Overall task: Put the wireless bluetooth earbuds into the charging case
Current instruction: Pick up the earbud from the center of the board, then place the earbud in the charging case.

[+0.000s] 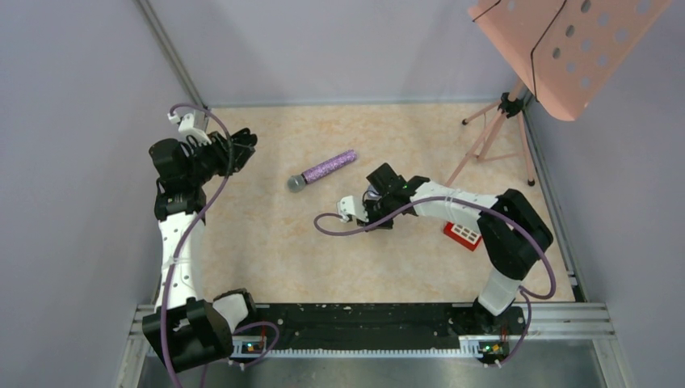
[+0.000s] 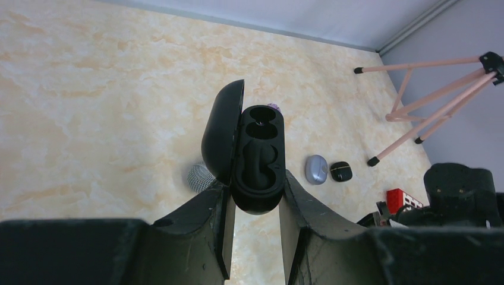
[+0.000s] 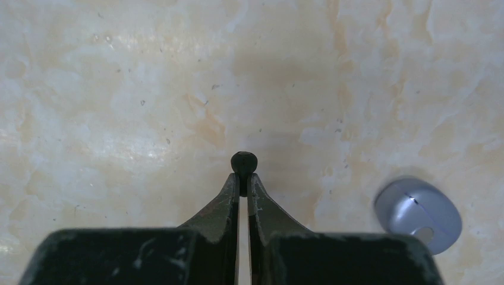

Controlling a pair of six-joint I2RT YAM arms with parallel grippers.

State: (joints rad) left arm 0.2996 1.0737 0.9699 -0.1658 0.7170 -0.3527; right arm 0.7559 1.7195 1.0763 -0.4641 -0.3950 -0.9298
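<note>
Charging case (image 2: 257, 157), black, lid swung open to its left: clamped by its lower end between the fingers of the left gripper (image 2: 257, 181), at the upper left of the overhead view. Stands with its long axis running straight out from the fingertips, two sockets one above the other, open face toward the wrist camera. Cannot tell whether either socket is filled.

Further right, purple microphone (image 1: 323, 170), slantwise on the table (image 1: 266, 242) between the two arms.

Right again, near the centre of the overhead frame, right gripper (image 3: 244, 177): closed almost fully, pinching one black earbud (image 3: 244, 160) at the very tips, bulb poking just past them. Cannot tell whether lifted clear of the table or resting on it.

At the lower right of that wrist view, grey-lilac oval case (image 3: 418, 214), closed, well apart from the tips.

Seems to turn on one relation: open sockets well to the left of the held earbud. Probably calls for a leftward carry and a lining-up with a socket.
</note>
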